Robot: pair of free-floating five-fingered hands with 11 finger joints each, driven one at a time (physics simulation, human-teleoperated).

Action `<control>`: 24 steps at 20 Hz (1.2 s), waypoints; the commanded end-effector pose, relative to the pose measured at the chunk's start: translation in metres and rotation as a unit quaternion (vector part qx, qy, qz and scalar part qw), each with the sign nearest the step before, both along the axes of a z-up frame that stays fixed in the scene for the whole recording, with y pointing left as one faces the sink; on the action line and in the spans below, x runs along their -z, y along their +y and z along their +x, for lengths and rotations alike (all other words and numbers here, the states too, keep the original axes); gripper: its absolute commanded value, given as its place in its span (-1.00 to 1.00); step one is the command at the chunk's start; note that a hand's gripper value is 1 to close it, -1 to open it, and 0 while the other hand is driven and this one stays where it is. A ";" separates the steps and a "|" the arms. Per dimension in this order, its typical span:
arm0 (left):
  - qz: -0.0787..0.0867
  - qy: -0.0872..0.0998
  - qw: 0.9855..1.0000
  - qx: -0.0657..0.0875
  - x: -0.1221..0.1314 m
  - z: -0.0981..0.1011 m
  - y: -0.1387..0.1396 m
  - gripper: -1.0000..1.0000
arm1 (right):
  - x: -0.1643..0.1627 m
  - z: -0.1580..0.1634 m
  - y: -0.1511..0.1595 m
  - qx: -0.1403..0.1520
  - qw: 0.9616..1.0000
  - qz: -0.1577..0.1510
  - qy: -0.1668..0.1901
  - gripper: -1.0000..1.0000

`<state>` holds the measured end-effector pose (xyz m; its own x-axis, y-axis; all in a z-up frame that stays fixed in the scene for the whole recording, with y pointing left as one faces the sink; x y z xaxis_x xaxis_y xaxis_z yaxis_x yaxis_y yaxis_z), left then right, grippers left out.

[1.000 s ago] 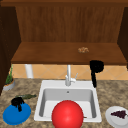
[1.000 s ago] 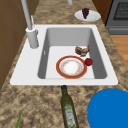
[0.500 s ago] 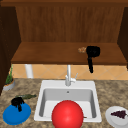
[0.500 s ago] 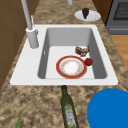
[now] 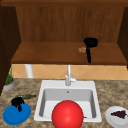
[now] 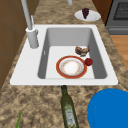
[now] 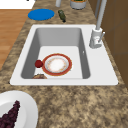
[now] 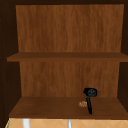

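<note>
Spotted the right hand (image 5: 90, 43) up in the wall cabinet, hanging low over the bottom shelf (image 5: 50, 53). Can't tell whether its fingers are straight or curled, just a dark lump with one long bit pointing down. Doesn't look like holding anything though. Found a small brown snack (image 5: 81, 50) lying on the shelf just left of them, near but apparently not touched, so reckoning the grab isn't made yet and pretty much everything is still to do. Way below them, down in the sink (image 6: 32, 75): a red-rimmed plate (image 6: 71, 67), a little red fruit (image 6: 88, 61) touching its edge, and another brown lump (image 6: 82, 50) just beyond. Also noticed the left hand (image 5: 17, 102) parked over the blue plate (image 5: 11, 118) on the worktop (image 5: 107, 92), fingers impossible to read
</note>
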<state>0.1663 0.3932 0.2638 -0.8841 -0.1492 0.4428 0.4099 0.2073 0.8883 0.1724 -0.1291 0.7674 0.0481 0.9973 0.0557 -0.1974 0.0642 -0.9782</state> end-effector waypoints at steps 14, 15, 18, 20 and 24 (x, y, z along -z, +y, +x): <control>0.000 0.000 1.000 0.000 0.000 0.000 0.000 0.00 | 0.076 0.140 0.002 -0.021 1.000 -0.003 -0.005 -1.00; 0.000 0.000 1.000 0.000 0.000 0.000 0.000 0.00 | 0.079 0.149 0.002 -0.021 1.000 0.000 -0.005 -1.00; 0.000 0.000 1.000 0.000 0.000 0.000 0.000 0.00 | 0.091 0.173 0.000 -0.020 1.000 0.003 -0.003 -1.00; 0.000 0.000 1.000 0.000 0.000 0.000 0.000 0.00 | 0.096 0.189 -0.002 -0.020 1.000 0.004 -0.003 -1.00; 0.000 0.000 1.000 0.000 0.000 0.000 0.000 0.00 | 0.109 0.221 -0.005 -0.023 1.000 0.004 -0.002 -1.00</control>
<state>0.1663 0.3932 0.2638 -0.8841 -0.1492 0.4428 0.4099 0.2073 0.8883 0.3709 -0.1309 0.6675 0.0231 0.9976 0.0650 -0.1947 0.0683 -0.9785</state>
